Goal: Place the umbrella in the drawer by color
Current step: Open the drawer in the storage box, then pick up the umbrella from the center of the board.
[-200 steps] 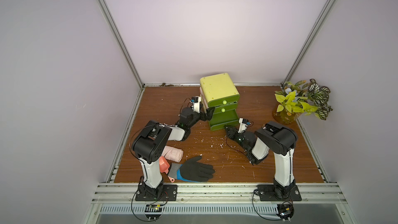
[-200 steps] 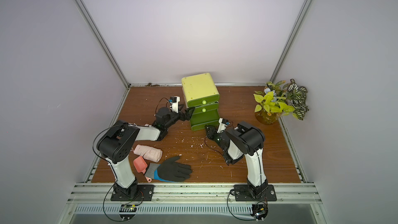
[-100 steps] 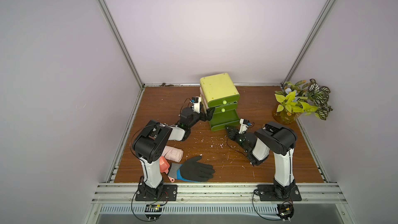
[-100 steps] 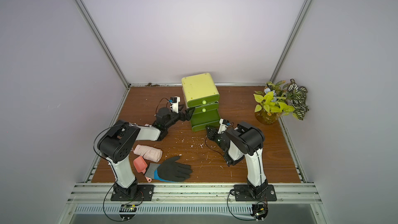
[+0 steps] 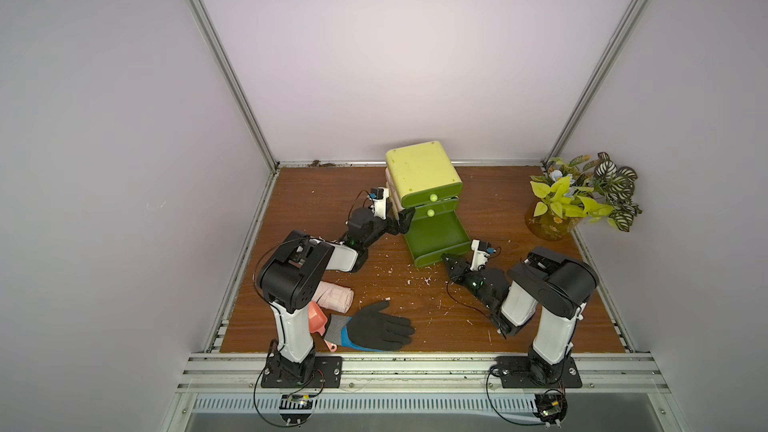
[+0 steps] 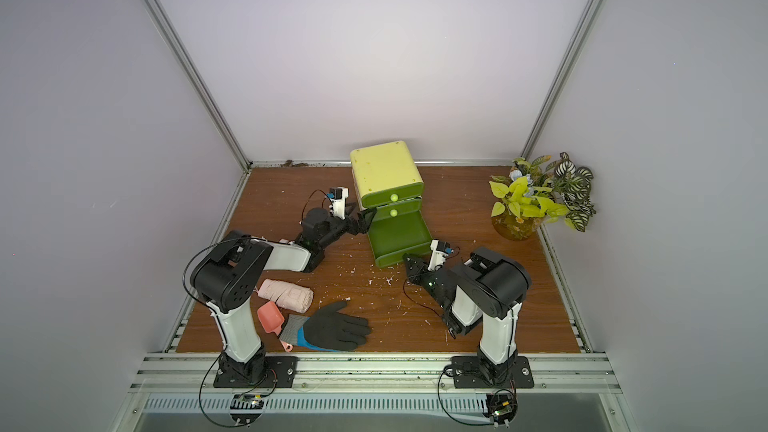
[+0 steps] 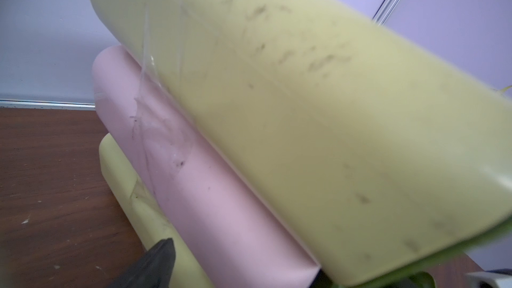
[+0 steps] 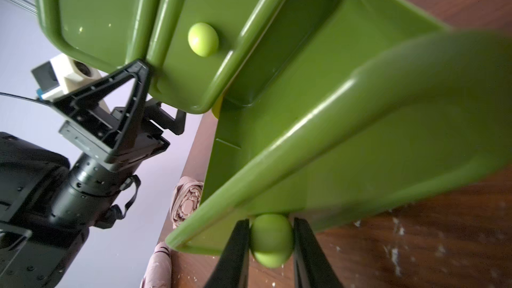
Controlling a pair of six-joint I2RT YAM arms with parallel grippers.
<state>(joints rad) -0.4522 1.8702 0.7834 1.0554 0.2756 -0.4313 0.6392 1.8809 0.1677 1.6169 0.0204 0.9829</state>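
Brown wooden tabletop (image 5: 436,330): green-yellow plastic three-drawer unit (image 5: 419,178) is stood near back edge, its bottom drawer (image 5: 436,230) pulled well out, so opening is judged done. Rolled pink fabric umbrella (image 6: 286,293) isn't picked up yet; it's laid near front-left corner, long axis approx. along front edge, handle end can't be told. Left gripper (image 5: 401,218) is spread wide at unit's side, holding nothing. Right gripper (image 8: 271,224) is clamped on bottom drawer's round green knob (image 8: 273,242).

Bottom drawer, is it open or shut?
Open: the bottom drawer sticks out in front of the cabinet, its inside showing, and the right gripper is shut on its knob.
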